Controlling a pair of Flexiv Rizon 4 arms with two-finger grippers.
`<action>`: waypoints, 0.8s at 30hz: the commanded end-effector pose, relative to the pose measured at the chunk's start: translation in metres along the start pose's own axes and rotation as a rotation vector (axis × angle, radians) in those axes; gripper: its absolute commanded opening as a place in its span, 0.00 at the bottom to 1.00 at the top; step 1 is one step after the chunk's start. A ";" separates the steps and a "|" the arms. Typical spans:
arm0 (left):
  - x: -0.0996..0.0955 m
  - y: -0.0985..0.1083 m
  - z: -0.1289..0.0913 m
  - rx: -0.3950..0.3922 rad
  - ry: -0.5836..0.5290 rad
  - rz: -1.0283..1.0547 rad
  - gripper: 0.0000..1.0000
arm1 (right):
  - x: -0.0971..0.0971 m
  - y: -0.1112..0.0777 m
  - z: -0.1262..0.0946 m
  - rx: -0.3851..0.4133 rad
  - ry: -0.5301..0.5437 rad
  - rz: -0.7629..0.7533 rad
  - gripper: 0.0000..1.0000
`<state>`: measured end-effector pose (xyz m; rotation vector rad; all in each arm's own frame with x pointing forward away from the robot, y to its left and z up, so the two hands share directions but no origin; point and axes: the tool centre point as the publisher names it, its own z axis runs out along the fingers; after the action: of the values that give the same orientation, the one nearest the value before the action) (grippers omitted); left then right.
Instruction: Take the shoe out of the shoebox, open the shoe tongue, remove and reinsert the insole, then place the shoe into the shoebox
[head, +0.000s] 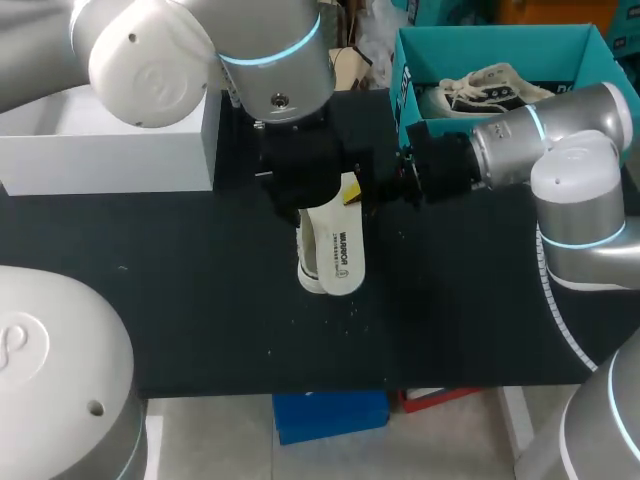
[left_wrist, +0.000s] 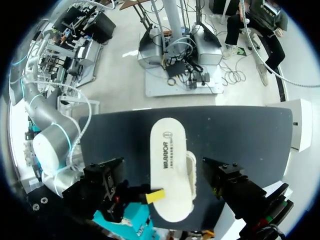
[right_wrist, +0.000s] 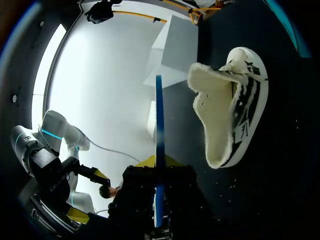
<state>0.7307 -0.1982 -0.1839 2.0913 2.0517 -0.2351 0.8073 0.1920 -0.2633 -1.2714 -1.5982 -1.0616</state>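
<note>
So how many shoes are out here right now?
2. One shoe lies on the black table, midway across; a second shoe sits in the teal shoebox at the far right. The box may hide more.

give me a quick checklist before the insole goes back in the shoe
1. right gripper holding the insole by one end: ok
2. insole out of the shoe: ok, held apart from it
3. shoe resting on the table: ok
4. left gripper steadying the shoe: not ok, open, straddling without gripping
5. shoe opened wide enough: cannot tell
6. room in the shoebox: cannot tell, another shoe lies inside
</note>
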 end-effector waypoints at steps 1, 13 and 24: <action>0.006 0.013 -0.008 -0.003 -0.005 -0.002 1.00 | 0.000 0.000 0.001 -0.002 -0.001 0.001 0.00; 0.021 0.068 -0.017 -0.009 -0.016 -0.010 1.00 | 0.000 0.000 0.001 -0.002 -0.001 0.001 0.00; 0.029 0.123 -0.011 0.004 -0.012 0.010 1.00 | 0.000 0.000 0.001 -0.002 -0.001 0.001 0.00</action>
<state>0.8386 -0.1640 -0.1726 2.0739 2.0297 -0.2284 0.8073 0.1920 -0.2633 -1.2715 -1.5982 -1.0616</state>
